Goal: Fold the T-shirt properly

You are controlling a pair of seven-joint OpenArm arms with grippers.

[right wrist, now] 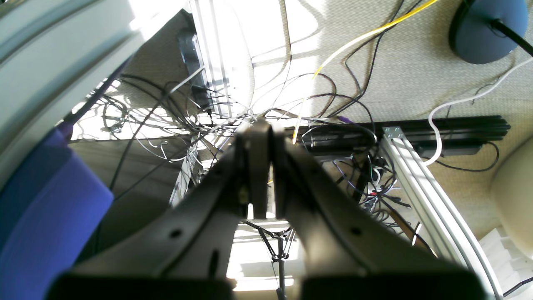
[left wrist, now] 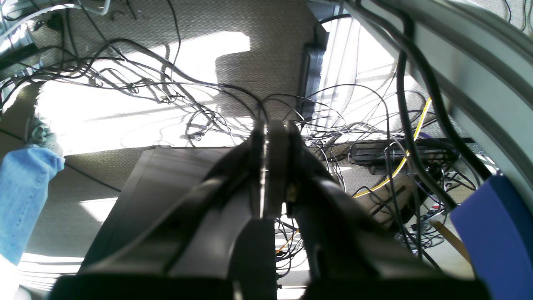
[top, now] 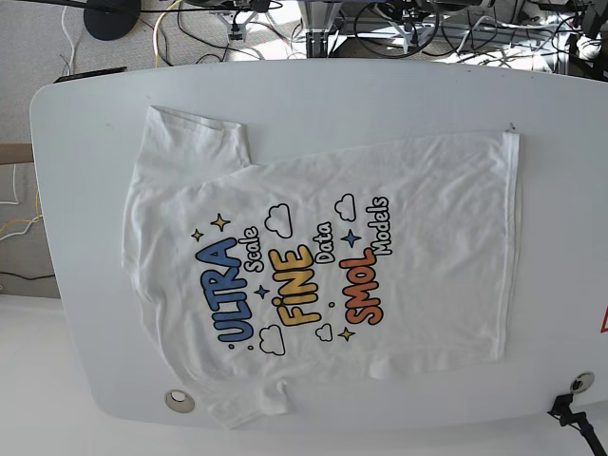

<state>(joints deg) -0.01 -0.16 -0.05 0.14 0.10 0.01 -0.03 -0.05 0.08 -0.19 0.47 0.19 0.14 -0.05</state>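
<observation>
Cables sprawl across sunlit carpet in the left wrist view, where the left gripper points toward 12 o'clock with its fingers pressed together on nothing. A table edge runs down the frame from 1 to 4 o'clock, a blue pad sits at 4 o'clock, and a denim-clad leg stands at 9 o'clock. No cloth shows here, so the T-shirt lies out of this camera's sight, judged to be up on the table the gripper hangs beside.

Right wrist view: the right gripper likewise aims at 12 o'clock, fingers together and empty, over a yellow cable, an aluminium frame rail at 4 o'clock and a round lamp base at 1 o'clock. The table edge crosses at 10 o'clock. Again no shirt is visible.

Base view: the T-shirt lies print-up and spread flat on the white table, its long axis running 9 to 3 o'clock, collar end toward 9, hem toward 3. One sleeve points to 11 o'clock, the other to 7 o'clock. Only parts of both arms appear at the top edge of this frame, so which sits nearer cannot be told; both apparently must first rise to the tabletop, the left arm taking this view's right, hem side, the right arm the collar side.
</observation>
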